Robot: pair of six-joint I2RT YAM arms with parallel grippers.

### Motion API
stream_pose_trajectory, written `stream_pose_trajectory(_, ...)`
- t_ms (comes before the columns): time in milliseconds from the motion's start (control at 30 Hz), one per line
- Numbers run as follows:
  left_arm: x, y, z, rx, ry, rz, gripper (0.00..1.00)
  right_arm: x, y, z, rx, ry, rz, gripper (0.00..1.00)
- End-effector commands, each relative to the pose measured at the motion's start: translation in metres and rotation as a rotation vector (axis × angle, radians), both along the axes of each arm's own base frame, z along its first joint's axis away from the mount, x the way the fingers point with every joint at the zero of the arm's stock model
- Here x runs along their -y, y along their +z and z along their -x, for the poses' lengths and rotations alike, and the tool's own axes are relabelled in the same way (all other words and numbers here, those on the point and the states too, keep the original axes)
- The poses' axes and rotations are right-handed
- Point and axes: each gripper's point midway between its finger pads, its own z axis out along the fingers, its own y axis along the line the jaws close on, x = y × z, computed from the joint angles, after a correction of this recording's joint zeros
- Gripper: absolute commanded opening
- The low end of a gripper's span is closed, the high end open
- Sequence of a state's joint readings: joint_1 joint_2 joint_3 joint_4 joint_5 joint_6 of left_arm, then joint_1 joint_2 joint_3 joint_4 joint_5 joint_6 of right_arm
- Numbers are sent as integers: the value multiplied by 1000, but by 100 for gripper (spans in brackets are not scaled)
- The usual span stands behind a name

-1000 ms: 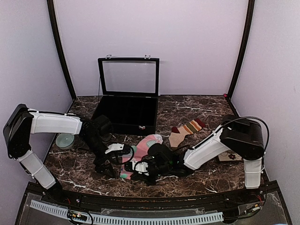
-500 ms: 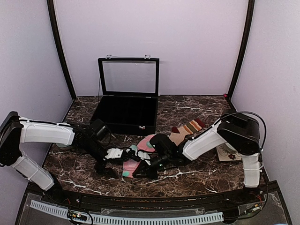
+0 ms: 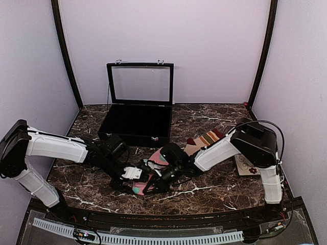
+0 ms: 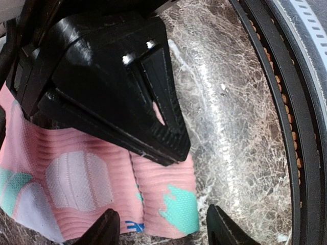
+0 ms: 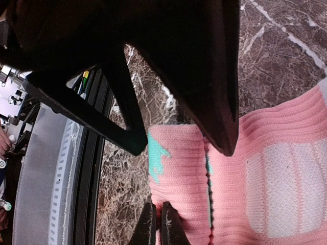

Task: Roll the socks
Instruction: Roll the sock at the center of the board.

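Note:
The pink socks (image 3: 158, 157) with mint patches lie at the table's front centre, both grippers at their near end. In the left wrist view my left gripper (image 4: 164, 233) is open, its fingertips (image 4: 108, 230) astride the pink cuff end (image 4: 168, 196), a small gap on the right side. My right gripper (image 5: 157, 227) is shut on a pinch of the pink sock's edge (image 5: 176, 173). From above, the left gripper (image 3: 134, 175) and right gripper (image 3: 152, 182) nearly meet. The tan striped socks (image 3: 205, 140) lie flat behind the right arm.
An open black case (image 3: 137, 125) with a raised glass lid stands at the back centre. A patterned card (image 3: 246, 166) lies at the right. The table's black front rail (image 4: 286, 127) runs close to both grippers.
My left gripper has moved right to the sock's near end and its jaws have narrowed. The right gripper has barely shifted, holding the sock's edge.

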State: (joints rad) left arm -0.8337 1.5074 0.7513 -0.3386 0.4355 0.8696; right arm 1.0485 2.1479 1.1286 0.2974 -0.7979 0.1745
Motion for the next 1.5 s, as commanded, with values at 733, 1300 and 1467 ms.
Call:
stream_pose_trajectory(733,2,24,45,-51,-137,-9,65,37,-70,-28,-227,-253,277,0)
stream_pose_trajectory(1300,13,49,3,92,85,18,79,52,-86,-34,-235,-304,380,0)
stream_pose_trajectory(1467,-8,51,-14,29,220,43,85,58,-88,-37,-206,-319,396,0)
